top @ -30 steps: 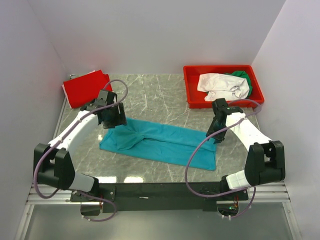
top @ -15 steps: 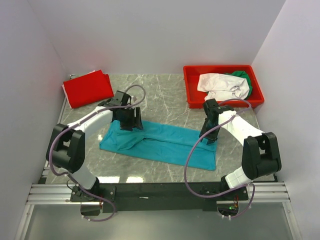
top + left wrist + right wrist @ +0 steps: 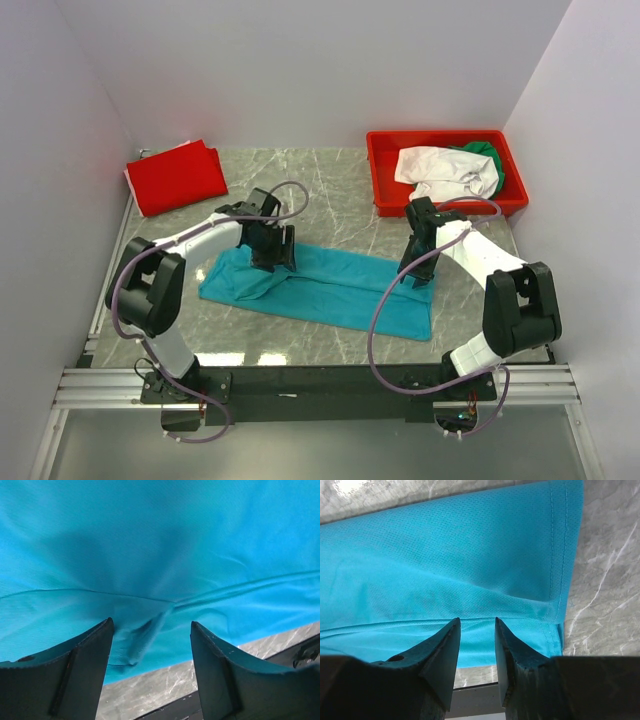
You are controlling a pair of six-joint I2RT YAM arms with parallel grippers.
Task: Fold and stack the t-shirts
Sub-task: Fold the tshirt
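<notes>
While the teal shirt (image 3: 330, 290) lies as a long strip across the middle of the surface (image 3: 330, 190), both arms hang over it, one at each end. Left end effector (image 3: 272, 252) sits low over the bunched end, jaws wide. Its wrist view shows a raised crease of cloth running up between them, not pinched. My guess is it's lining up on that ridge because it's the easiest bit to grab. Right end effector (image 3: 417, 262) hovers at the far right corner, right over the hem, jaws only narrowly apart and gripping nothing I can see. Both ends are covered, so I'd say the next fold brings one end over the other. Red shirt (image 3: 178, 178) is already folded flat in the far left corner, likely the base of the stack. White shirt (image 3: 440, 170) and green shirt (image 3: 485, 152) wait crumpled in the bin (image 3: 385, 200) at far right
</notes>
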